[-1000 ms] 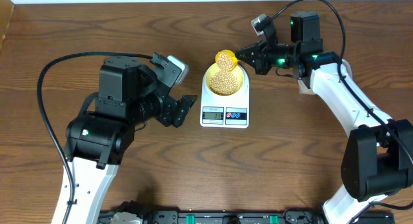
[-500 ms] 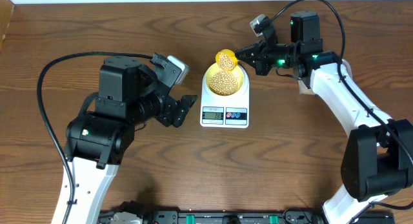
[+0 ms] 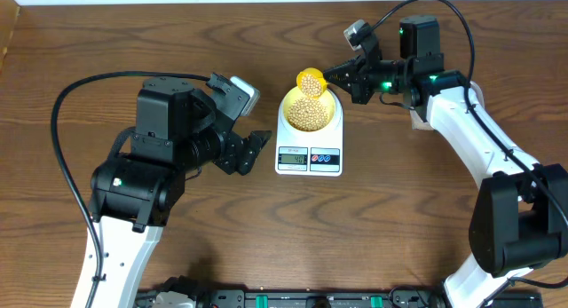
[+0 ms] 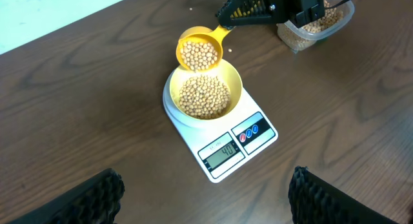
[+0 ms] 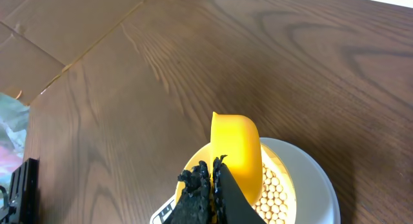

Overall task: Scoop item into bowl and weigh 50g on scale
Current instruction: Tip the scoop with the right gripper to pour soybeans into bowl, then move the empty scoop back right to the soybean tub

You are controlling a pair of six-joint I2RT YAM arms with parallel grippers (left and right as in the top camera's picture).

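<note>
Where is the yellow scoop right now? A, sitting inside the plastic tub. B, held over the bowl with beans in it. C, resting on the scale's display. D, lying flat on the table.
B: the right pincer holds the scoop, loaded with beans, over the bowl on the scale.

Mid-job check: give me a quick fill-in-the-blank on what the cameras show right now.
1. The pale yellow bowl stands on the white ____.
2. The right claw is shut on the handle of the yellow ____.
3. The left claw is ____ and holds nothing.
Missing words: scale; scoop; open.
</note>
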